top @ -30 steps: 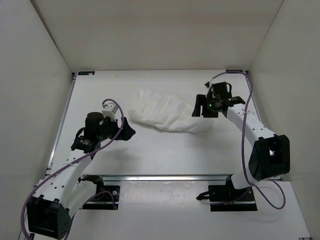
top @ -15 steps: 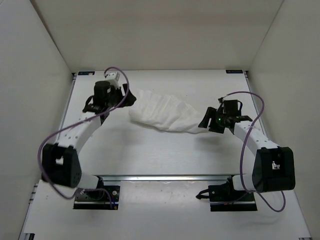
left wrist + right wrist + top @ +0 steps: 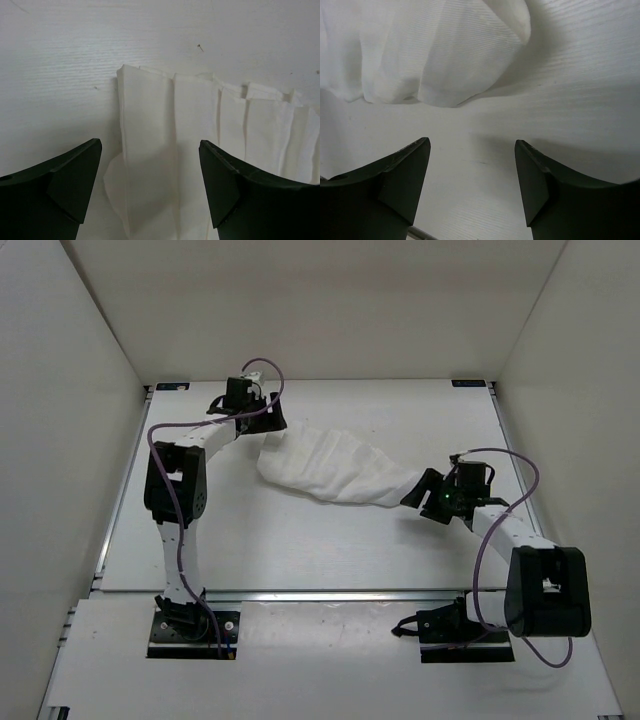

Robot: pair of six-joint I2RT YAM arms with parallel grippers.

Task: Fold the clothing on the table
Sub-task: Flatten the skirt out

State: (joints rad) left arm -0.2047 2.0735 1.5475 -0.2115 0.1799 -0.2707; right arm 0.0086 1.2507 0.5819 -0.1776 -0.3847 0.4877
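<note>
Both arms have shifted: the left end effector has swung out to the far-left end of the clothing, and the right end effector has dropped to its near-right tip. Each has its jaws spread wide and holds nothing. The left straddles the pleated edge; the right sits just short of the cloth. The clothing lies as a rumpled diagonal strip mid-worktop. I'd judge no neat fold finished yet, so grasping and folding remain.

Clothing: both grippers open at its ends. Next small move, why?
Probably lower the left gripper and pinch the corner of the clothing: it lies flat between the open jaws, ungripped. The right gripper, also open, stands just short of the other end.
</note>
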